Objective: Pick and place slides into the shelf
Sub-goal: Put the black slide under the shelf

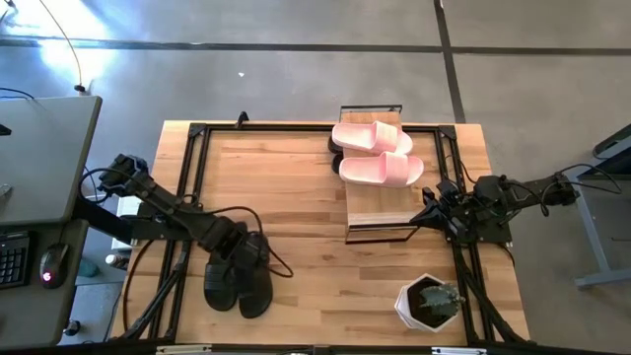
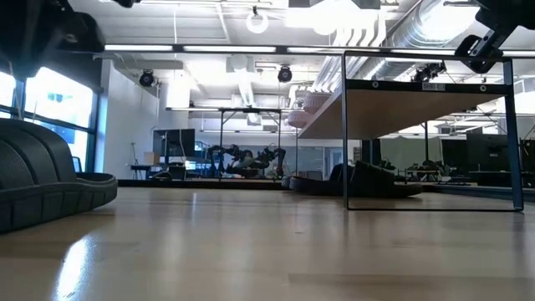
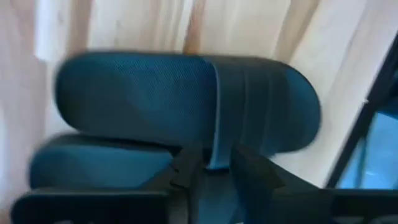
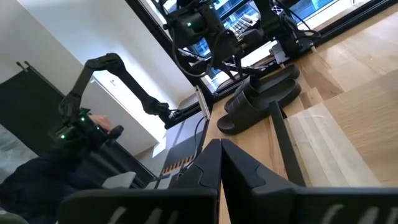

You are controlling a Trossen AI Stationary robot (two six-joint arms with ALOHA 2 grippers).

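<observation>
Slides first: pink pair [image 1: 375,153] lying side by side on the top plank of the shelf [image 1: 380,202], at its far end. One black pair [image 1: 239,278] on the table [image 1: 296,177] at the near left, well apart from the shelf, toes roughly toward the near edge. Low down under the plank, in the low view, more dark slides [image 2: 368,180], apparently already on a lower tier.

Left gripper [image 1: 240,240] right over the black pair, with the strap of one slide directly ahead of it in the left wrist view. Not clamped on that strap, only poised above it. Slide flat on the wood, not lifted.

Right gripper [image 1: 426,210] waiting just beside the near right corner of the shelf, fingertips together, holding nothing.

Step in hand, by judgement: picking up a black slide from the near left pair. Pink pair done; this pair not yet moved.

Next move likely calls for a firm pinch across the strap, a clean lift clear of the neighbouring slide, then a carry across to the shelf. Bare near half of the plank looks the easiest spot. Worth minding the potted plant [image 1: 429,301] at the near right and the waiting right arm.
</observation>
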